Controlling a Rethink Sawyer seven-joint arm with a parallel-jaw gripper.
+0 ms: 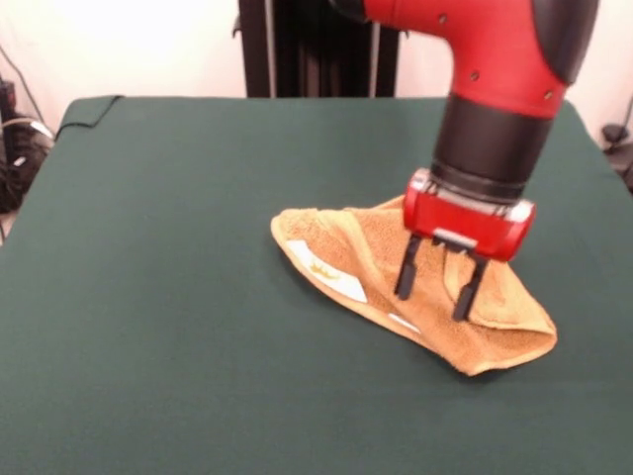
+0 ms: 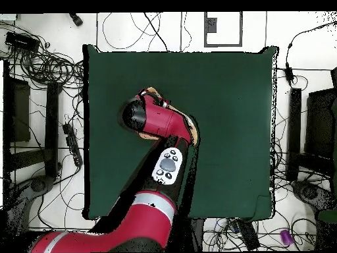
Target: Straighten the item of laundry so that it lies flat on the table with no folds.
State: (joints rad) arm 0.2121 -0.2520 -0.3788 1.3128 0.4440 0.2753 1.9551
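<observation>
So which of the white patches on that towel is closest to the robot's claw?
The small white patch on the towel, lying just below the gripper. The larger white label with yellow marks sits farther off, toward the towel's other end.

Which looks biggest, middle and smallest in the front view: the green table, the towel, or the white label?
1. table, biggest by far.
2. towel, crumpled under the open gripper.
3. white label, smallest, lying on the towel.
</observation>
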